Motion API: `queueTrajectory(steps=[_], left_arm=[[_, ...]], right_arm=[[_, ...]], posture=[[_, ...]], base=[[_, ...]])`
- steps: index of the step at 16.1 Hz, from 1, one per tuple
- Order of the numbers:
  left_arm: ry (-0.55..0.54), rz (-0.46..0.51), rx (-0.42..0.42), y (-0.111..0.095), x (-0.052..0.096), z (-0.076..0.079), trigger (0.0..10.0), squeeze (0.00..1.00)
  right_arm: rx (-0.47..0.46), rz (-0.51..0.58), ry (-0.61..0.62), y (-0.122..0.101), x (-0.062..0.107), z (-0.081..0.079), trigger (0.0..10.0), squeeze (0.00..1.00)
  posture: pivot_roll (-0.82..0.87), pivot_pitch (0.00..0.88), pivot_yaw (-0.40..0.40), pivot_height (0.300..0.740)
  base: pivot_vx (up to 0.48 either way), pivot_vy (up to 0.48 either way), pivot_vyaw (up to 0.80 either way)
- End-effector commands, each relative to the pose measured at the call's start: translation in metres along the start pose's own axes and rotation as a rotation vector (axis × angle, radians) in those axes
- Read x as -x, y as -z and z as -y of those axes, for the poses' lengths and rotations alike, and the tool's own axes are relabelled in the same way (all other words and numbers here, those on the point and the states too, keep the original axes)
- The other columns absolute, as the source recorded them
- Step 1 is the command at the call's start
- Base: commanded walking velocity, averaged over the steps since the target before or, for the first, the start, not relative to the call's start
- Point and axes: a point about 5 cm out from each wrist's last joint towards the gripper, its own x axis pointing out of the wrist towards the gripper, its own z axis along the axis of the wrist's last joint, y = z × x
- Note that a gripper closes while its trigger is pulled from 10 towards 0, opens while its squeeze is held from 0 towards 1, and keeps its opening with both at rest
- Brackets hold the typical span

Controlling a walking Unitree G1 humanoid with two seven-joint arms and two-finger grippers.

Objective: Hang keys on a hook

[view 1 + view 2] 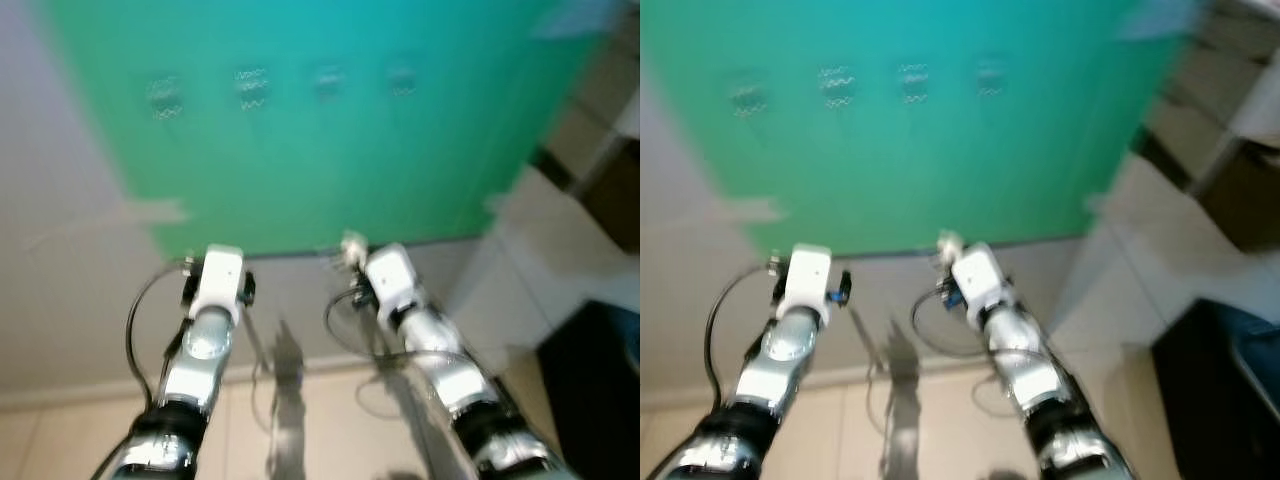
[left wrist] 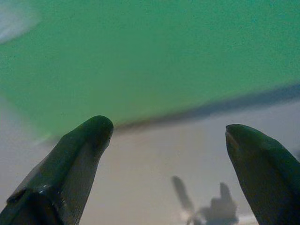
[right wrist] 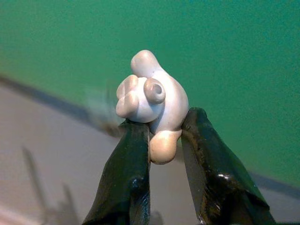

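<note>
A row of several small hooks sits high on a green wall panel; the head views are blurred. My right gripper is shut on a white and beige keychain charm, held up in front of the panel's lower edge. The same charm pokes out at the tip of my right arm, well below the hooks. No keys can be made out on the charm. My left gripper is open with nothing between its fingers, raised beside the right one and pointing at the wall.
Grey wall runs below and left of the green panel, with pale floor tiles under my arms. A white cabinet juts out at the right, and a dark object stands at the lower right.
</note>
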Motion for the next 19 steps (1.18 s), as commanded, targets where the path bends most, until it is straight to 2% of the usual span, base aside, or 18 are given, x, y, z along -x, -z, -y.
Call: queueTrajectory(steps=[1, 2, 4, 6, 8, 10, 14, 15, 16, 19], left_arm=[[0.012, 0.000, -0.009, 0.004, 0.003, 0.004, 10.0, 0.00], [0.029, 0.006, -0.009, 0.003, 0.004, 0.006, 10.0, 0.00], [0.155, 0.056, 0.000, -0.008, 0.010, 0.015, 10.0, 0.00], [0.245, 0.079, 0.015, -0.018, 0.018, 0.011, 10.0, 0.00], [0.317, 0.112, -0.007, -0.019, 0.031, 0.006, 10.0, 0.00], [0.392, 0.188, 0.019, -0.031, 0.043, 0.013, 10.0, 0.00], [0.415, 0.260, 0.021, -0.039, 0.050, 0.019, 10.0, 0.00], [0.400, 0.311, 0.005, -0.040, 0.051, 0.020, 10.0, 0.00], [0.379, 0.325, 0.023, -0.039, 0.049, 0.020, 10.0, 0.00], [0.384, 0.309, 0.084, -0.033, 0.047, 0.022, 10.0, 0.00]], right_arm=[[-0.003, 0.034, 0.015, -0.011, -0.004, 0.006, 0.0, 0.00], [0.005, 0.074, 0.007, -0.023, -0.007, 0.010, 0.0, 0.00], [0.028, 0.120, 0.003, -0.036, -0.009, 0.017, 0.0, 0.00], [0.036, 0.103, 0.004, -0.033, -0.010, 0.021, 0.0, 0.00], [0.057, 0.082, 0.010, -0.028, -0.010, 0.028, 0.0, 0.00], [0.069, 0.082, 0.028, -0.036, -0.016, 0.041, 0.0, 0.00], [0.084, 0.134, 0.038, -0.060, -0.030, 0.056, 0.0, 0.00], [0.092, 0.163, 0.043, -0.072, -0.036, 0.062, 0.0, 0.00], [0.105, 0.192, 0.046, -0.084, -0.041, 0.068, 0.0, 0.00], [0.126, 0.228, 0.044, -0.101, -0.048, 0.074, 0.0, 0.00]], posture=[[-0.11, 0.000, 0.017, 0.723], [-0.11, 0.000, 0.017, 0.723], [-0.12, 0.000, 0.019, 0.723], [-0.11, 0.000, 0.021, 0.723], [-0.10, 0.000, 0.023, 0.723], [-0.08, 0.000, 0.010, 0.723], [-0.07, 0.000, -0.005, 0.723], [-0.07, 0.000, -0.008, 0.723], [-0.08, 0.000, -0.015, 0.723], [-0.08, 0.000, -0.021, 0.723]], base=[[0.000, 0.000, 0.00], [0.000, 0.000, 0.00], [0.000, 0.000, 0.00], [0.000, 0.000, 0.00], [0.000, 0.000, 0.00], [0.000, 0.000, 0.00], [0.000, 0.000, 0.00], [0.000, 0.000, 0.00], [0.000, 0.000, 0.00], [0.000, 0.000, 0.00]])
